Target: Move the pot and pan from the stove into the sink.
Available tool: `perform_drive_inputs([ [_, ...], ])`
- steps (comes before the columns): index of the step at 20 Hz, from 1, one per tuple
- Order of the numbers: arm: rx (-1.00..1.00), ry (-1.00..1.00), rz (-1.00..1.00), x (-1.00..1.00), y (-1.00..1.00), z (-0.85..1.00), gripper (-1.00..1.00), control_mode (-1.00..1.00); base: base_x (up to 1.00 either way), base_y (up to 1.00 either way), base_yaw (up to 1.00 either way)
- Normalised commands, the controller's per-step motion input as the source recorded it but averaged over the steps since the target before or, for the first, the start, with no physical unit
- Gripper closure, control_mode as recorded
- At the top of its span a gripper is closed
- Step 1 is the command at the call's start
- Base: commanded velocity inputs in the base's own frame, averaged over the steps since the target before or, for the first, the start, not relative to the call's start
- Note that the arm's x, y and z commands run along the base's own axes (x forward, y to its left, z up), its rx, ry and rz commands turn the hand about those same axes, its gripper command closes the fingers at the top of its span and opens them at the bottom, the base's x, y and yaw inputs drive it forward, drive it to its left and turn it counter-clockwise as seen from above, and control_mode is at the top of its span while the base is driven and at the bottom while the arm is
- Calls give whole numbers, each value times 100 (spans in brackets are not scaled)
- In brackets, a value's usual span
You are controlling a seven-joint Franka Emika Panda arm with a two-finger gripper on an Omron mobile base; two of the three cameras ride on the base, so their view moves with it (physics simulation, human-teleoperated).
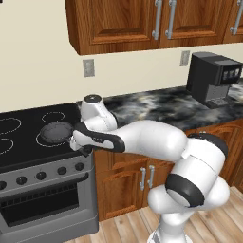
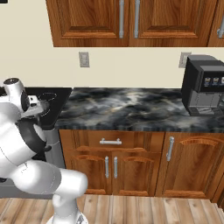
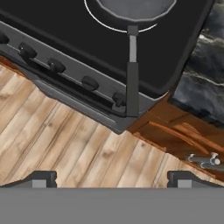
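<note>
The pan is small, shallow and dark grey, and sits on the front right burner of the stove. In the hand view its bowl is at the top, and its long thin handle reaches out over the stove's knobbed front edge. My gripper is open with nothing between its fingertips. It hangs in front of and above the handle's end, apart from it. From the left base view the hand sits at the stove's front right corner. The pot and the sink are out of view.
A marbled black-grey counter runs right of the stove, with a black coffee machine at its far end. Wooden cabinets stand below and above. Black knobs line the stove front over the plank floor.
</note>
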Motion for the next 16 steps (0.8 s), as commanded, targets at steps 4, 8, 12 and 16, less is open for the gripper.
perform_drive_inputs([
  [4,0,-3,22,11,0,-32,-100,-100,0,0,0],
  [8,0,-3,20,11,0,-34,-100,-100,0,0,0],
  [12,0,-3,13,7,0,-26,-100,-100,0,0,0],
  [16,0,0,3,0,0,-3,-100,-100,0,0,0],
])
